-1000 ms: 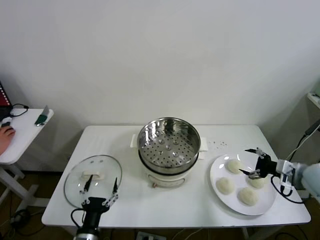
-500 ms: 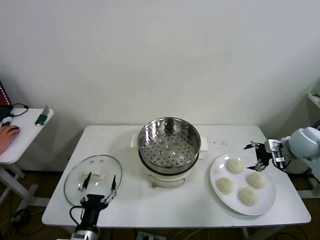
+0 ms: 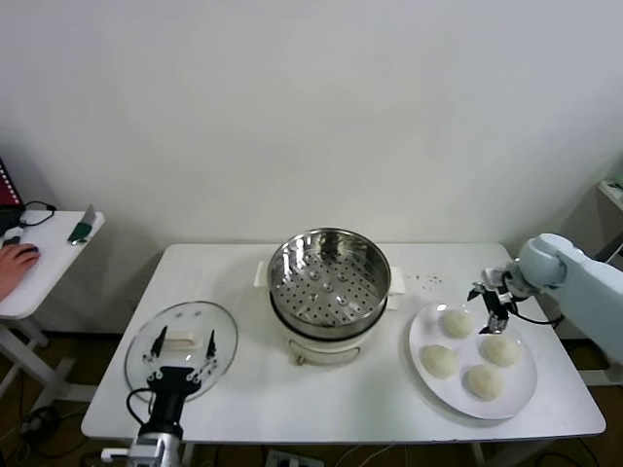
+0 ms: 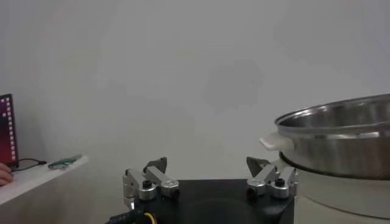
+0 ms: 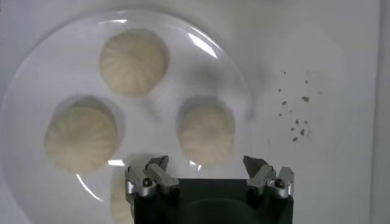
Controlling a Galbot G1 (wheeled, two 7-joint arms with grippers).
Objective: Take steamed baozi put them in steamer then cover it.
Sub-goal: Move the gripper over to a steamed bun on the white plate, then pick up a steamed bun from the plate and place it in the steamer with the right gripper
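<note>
Right gripper (image 3: 490, 298) hovers open and empty above the plate (image 3: 424, 328), where all four steamed baozi (image 5: 206, 129) lie, well right of the steamer (image 3: 329, 284). Left gripper (image 3: 181, 345) waits open over the cover (image 3: 219, 326) left of the steamer. Risk: a descent off-centre could crush the soft dough or let it slip

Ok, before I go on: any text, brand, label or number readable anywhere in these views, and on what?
None can be read.
steamer: no brand or label shows on the steel basket or the cream base.
cover: no marking visible.
plate: plain white.
Red-lit screen edge by the side table: pattern too small to read.
</note>
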